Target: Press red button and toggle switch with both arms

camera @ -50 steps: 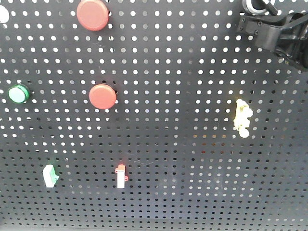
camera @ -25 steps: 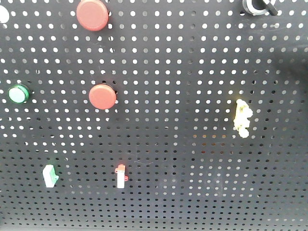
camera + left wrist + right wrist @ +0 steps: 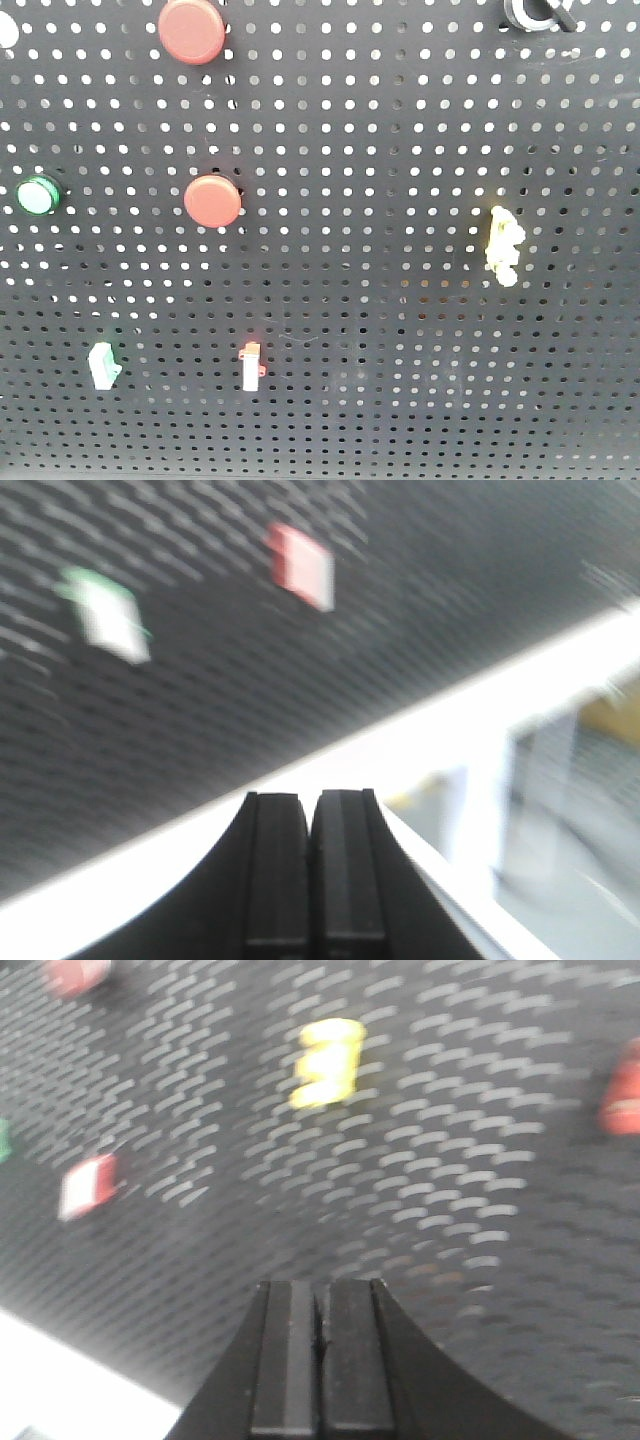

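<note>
Button and switch both sit at the top edge of the front view. The round, flat-topped red button (image 3: 192, 30), a mushroom push type, is high on the left. The toggle switch (image 3: 535, 12), a shiny silver-white ring around a black lever knob, is high on the right, and the frame cuts off its upper part. Both are mounted on a black perforated pegboard (image 3: 400, 150), well apart from each other, with neither arm showing in this view.

Below the red button is a slightly smaller red button (image 3: 212, 200). A small round green button (image 3: 38, 195) sits to its left at about the same height. A yellow lever (image 3: 503, 245) stands below the toggle switch on the right. Lower down are a small white red-tipped lever (image 3: 251, 366) and, left of it, a small white green-tipped lever (image 3: 103, 364).

In the left wrist view the left gripper (image 3: 311, 805) has its dark fingers pressed together with nothing between them. It is off the board, near the pale strip (image 3: 420, 730) along the board's edge. Both small levers appear blurred beyond it.

In the right wrist view the right gripper (image 3: 320, 1290) is likewise closed and empty. It faces the pegboard with the blurred yellow lever ahead.
</note>
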Controlling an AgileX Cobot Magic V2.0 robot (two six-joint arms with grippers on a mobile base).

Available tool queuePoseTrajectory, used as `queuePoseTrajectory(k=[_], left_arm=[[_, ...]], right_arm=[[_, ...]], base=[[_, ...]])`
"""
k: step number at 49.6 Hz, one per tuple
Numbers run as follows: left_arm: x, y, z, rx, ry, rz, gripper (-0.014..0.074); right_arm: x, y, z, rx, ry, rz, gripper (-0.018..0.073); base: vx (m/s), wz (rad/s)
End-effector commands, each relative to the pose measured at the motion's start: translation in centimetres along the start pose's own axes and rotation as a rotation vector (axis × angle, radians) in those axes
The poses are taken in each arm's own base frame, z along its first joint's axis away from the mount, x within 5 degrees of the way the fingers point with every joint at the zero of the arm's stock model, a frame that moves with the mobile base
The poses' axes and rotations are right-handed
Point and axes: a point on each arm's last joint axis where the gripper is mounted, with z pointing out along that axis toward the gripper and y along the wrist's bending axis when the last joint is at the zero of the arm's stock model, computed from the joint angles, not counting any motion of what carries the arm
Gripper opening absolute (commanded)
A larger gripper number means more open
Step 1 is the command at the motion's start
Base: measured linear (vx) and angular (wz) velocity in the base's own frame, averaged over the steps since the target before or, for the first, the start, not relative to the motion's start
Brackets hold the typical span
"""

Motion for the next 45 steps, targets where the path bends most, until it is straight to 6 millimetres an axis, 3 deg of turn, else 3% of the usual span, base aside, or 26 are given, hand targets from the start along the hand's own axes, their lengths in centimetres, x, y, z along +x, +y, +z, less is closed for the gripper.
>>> queuePoseTrajectory(k=[1, 31, 37, 45], left_arm=[[-1.7, 0.8, -0.1, -0.082, -0.117, -0.032, 0.0002], [-1.6, 0.8, -0.1, -0.08, -0.114, -0.033, 0.0002], [-0.6, 1.1, -0.1, -0.128, -0.079, 0.074, 0.0002], [2.4, 2.2, -0.4, -0.331, -0.008, 0.174, 0.0002]], right_arm=[[-1.3, -0.9, 0.0, 0.095, -0.103, 0.016, -0.0003], [-1.1, -0.8, 0.1, 0.076, -0.083, 0.034, -0.0003], [-1.1, -0.8, 0.1, 0.076, -0.083, 0.034, -0.0003], [-1.1, -0.8, 0.1, 0.076, -0.083, 0.034, -0.0003]], base=[[0.0, 0.0], [0.0, 0.0], [0.0, 0.0], [0.0, 0.0]])
